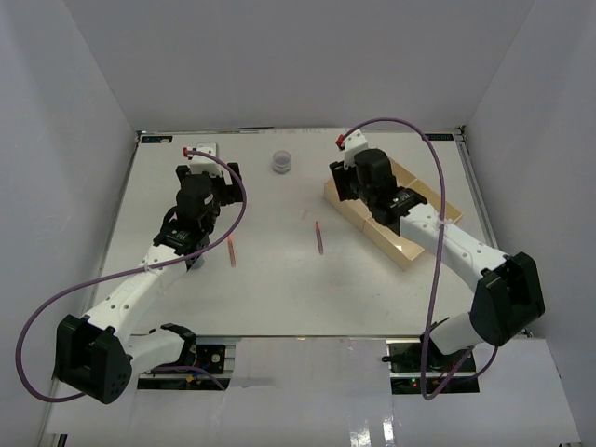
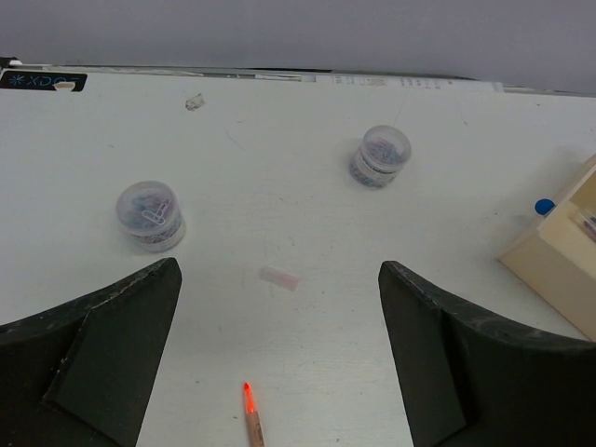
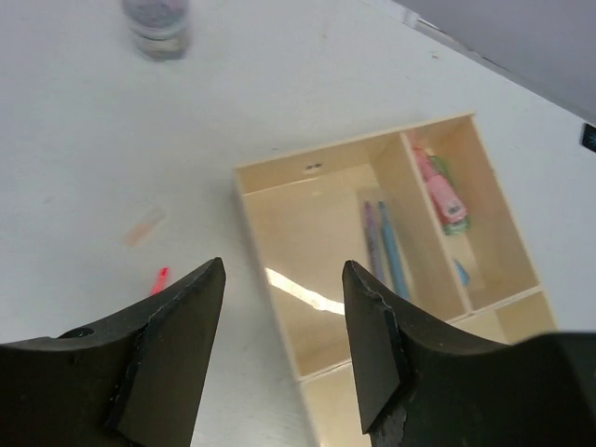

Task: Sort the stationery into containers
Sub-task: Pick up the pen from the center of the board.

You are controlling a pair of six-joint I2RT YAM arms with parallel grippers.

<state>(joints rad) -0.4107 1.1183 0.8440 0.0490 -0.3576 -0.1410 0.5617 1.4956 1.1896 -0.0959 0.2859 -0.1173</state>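
White tabletop fills the top view, with walls on three sides. One grey tub stands at 12 o'clock. A pink pen and an orange-tipped pen lie near the middle. At 3 o'clock sits the beige tray, partly hidden by the right arm. Over its large compartment hangs the right gripper, jaws apart and empty, and purple and blue pens lie inside. Reaching toward 11 o'clock, the left gripper is spread wide, with a small pale piece on the table between its fingers.

The right arm hid much of the tray. An orange-tipped pen was cut off at the near edge, a blurred tub at the far edge.
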